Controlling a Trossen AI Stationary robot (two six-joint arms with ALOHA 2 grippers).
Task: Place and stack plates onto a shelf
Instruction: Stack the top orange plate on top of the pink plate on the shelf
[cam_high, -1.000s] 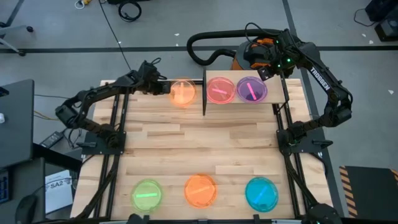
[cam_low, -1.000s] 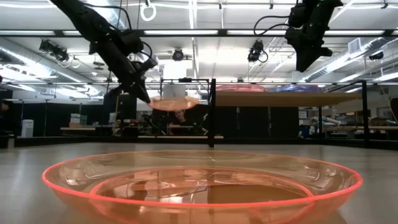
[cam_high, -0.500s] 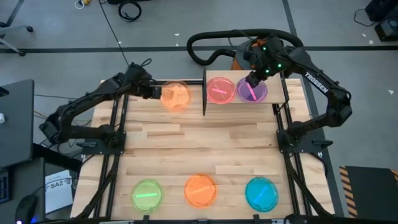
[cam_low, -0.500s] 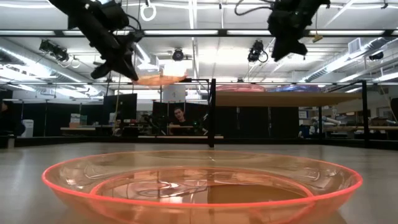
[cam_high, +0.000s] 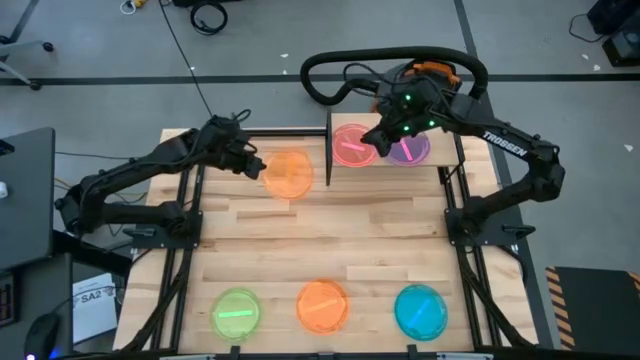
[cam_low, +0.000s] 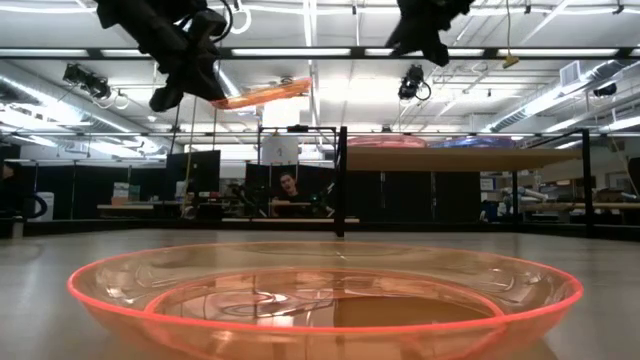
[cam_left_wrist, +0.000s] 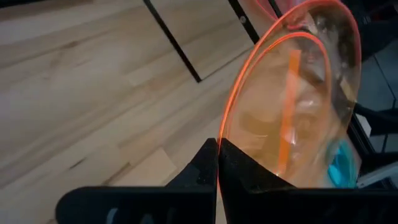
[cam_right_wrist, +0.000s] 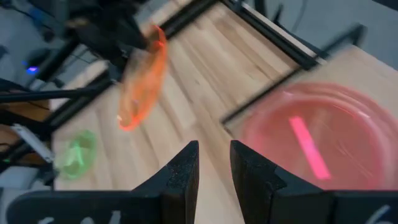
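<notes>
- My left gripper (cam_high: 252, 166), clamped on the orange plate's (cam_high: 289, 174) rim, has lifted it higher over the last second; it is airborne beside the shelf (cam_high: 448, 145), ready to go on.
- The plate tilts, far edge raised toward the shelf.
- My right gripper (cam_high: 377, 139), fingers slightly apart, has swung over the pink plate (cam_high: 348, 146).

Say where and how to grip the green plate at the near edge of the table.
Take the green plate by its rim, coming down from above on the side facing the table's middle. It lies flat and shallow with a green stick in it, so only the thin raised edge gives the fingers a hold; bare wood there leaves room.
</notes>
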